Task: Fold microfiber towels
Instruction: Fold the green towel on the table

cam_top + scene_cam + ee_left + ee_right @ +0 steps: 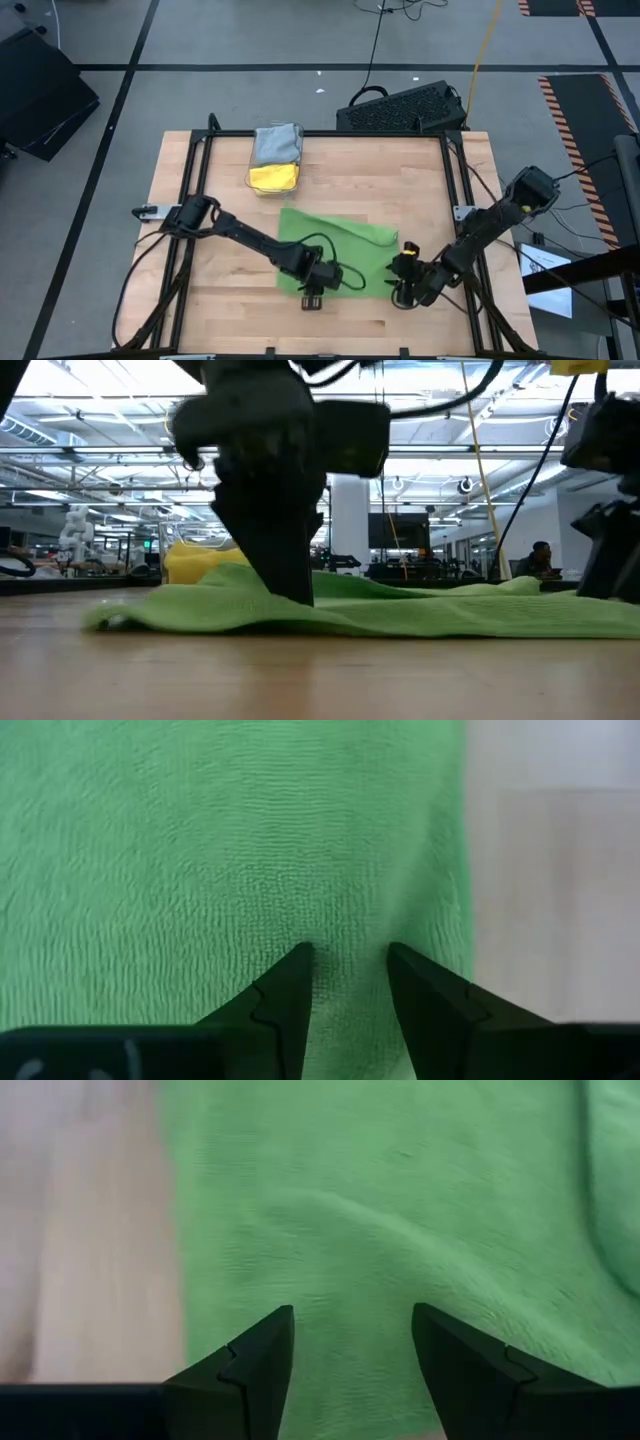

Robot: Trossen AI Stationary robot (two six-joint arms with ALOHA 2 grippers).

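Bright green microfiber towel (330,245) spread flat on wooden bench (420,180), directly under both sets of fingers. Left gripper (345,982) and right gripper (352,1348) poised at its near edge, fingers apart, nothing pinched. Likely gripping stage; next, closing on cloth and lifting to fold.
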